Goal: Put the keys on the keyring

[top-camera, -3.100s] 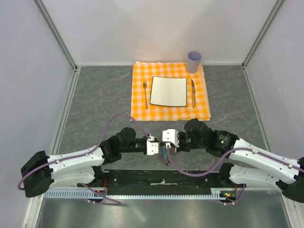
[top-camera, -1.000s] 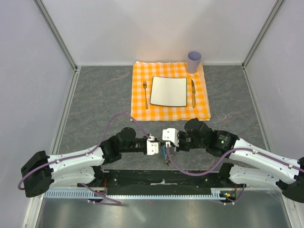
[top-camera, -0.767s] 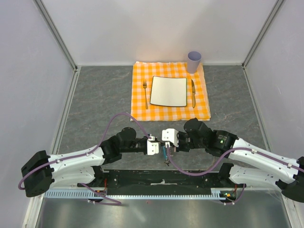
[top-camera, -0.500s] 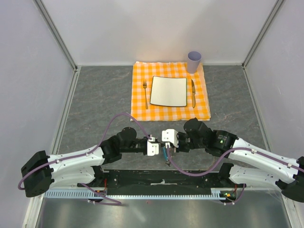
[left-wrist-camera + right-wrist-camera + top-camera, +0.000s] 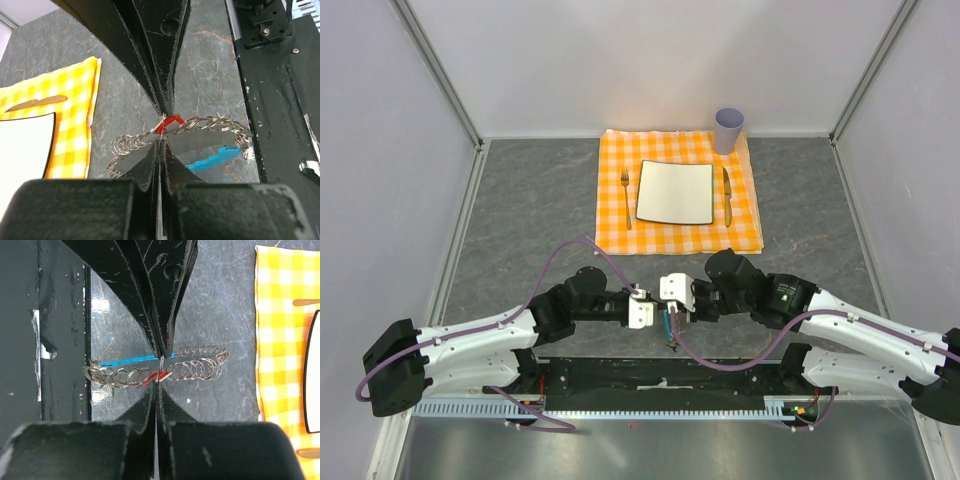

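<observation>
**Both grippers nose to nose on the key and chain**

My left gripper [image 5: 161, 145] is pinched together on the keyring [image 5: 215, 122], gripping the chain of linked rings about halfway along. The right gripper [image 5: 157, 385] meets it tip to tip from the opposite side. Its fingers are also closed, and as far as I can tell they are closed on the red key [image 5: 170, 121]. The key's head sits just past my left fingertips, touching the chain. I can't make out whether its hole is already over a ring.

What matters for the next move is that the chain's long axis runs crosswise to both sets of fingers. It sags away on either side of the pinch, with the blue tab [image 5: 215, 157] hanging from the part nearer the arm bases. The two arms are equally close. I judge any threading will be a small slide of the key along that crosswise line, not a reach.

Room is tight on one side, where the dark base plate [image 5: 280, 100] and its rail lie just beside the grippers. On the other side there is bare counter [image 5: 210, 65], and the checked cloth [image 5: 75, 100] with the plate [image 5: 675, 192] is well apart. The chain's loose ends could snag.
</observation>
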